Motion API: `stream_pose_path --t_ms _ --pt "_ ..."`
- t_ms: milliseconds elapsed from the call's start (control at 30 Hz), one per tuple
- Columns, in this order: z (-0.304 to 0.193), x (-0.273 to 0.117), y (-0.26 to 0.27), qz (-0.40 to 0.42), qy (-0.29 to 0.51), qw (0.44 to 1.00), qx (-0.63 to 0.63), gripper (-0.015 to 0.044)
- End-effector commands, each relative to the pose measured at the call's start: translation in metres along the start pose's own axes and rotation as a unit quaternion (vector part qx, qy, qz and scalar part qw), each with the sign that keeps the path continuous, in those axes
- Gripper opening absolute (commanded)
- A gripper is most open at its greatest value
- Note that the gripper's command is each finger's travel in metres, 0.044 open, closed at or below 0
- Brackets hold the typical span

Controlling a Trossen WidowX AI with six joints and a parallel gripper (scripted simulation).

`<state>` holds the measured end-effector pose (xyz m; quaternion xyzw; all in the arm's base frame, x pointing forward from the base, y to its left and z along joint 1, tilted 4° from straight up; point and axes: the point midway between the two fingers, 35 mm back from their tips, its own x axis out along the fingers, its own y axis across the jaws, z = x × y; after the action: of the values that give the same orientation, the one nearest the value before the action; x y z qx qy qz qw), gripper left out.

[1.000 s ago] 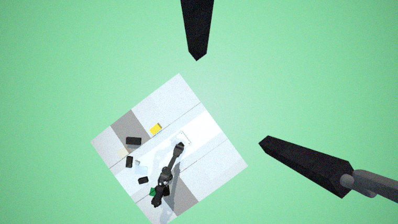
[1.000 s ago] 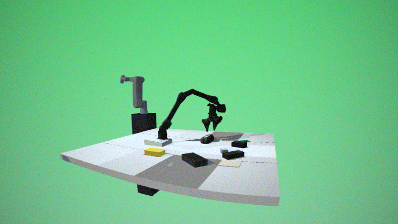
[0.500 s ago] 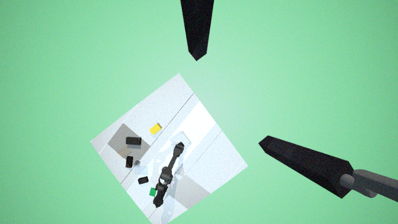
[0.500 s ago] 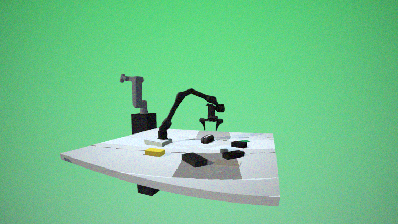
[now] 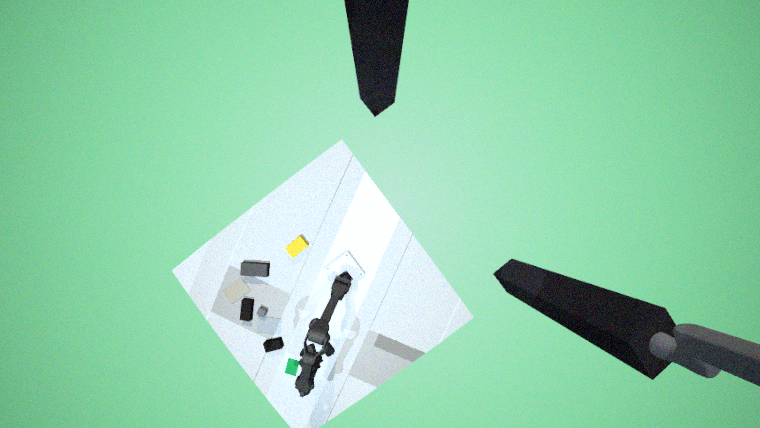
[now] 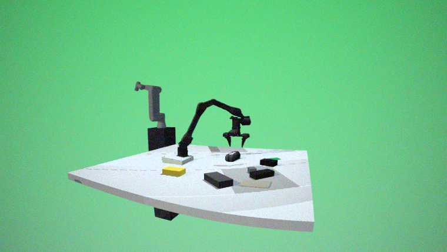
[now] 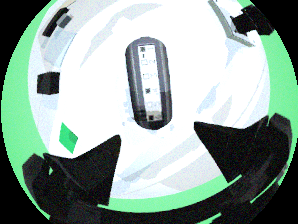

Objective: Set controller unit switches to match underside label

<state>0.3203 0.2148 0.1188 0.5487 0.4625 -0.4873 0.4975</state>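
Left of the claw, seen in the exterior view: the yellow block and grey block. Neither appears to need handling.

At the claw: fingers spread almost to their limit, nothing between them. The unit lies below, apart from the fingertips, with its label exposed in the wrist view. The step in hand is judged to be reading the label, then righting the unit.

1. Read before gripping. From the far end towards the claw, the squares appear filled, empty, empty, filled, empty, filled. The numerals are too small to confirm; verify which end is 1.
2. Keep the finger line across the unit's width, as it nearly is. Centre the gap over mid-length before lowering; the unit now lies ahead of the fingertips in the wrist view.
3. Close evenly on both long sides. The rounded ends could let an off-centre grip slip.
4. Lift enough for turning, roll onto the base, and release only when flat. Set switches afterwards.

Right of the claw: the black block and green patch. Allow clearance there when turning.
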Motion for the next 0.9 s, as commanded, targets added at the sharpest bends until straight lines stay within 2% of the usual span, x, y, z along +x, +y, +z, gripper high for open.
stream_pose_path --t_ms 0,867 --pt "0.001 0.0 -0.001 0.003 -0.001 1.0 0.017 0.044" --pt "0.0 0.038 0.001 0.004 0.0 1.0 0.018 0.044"
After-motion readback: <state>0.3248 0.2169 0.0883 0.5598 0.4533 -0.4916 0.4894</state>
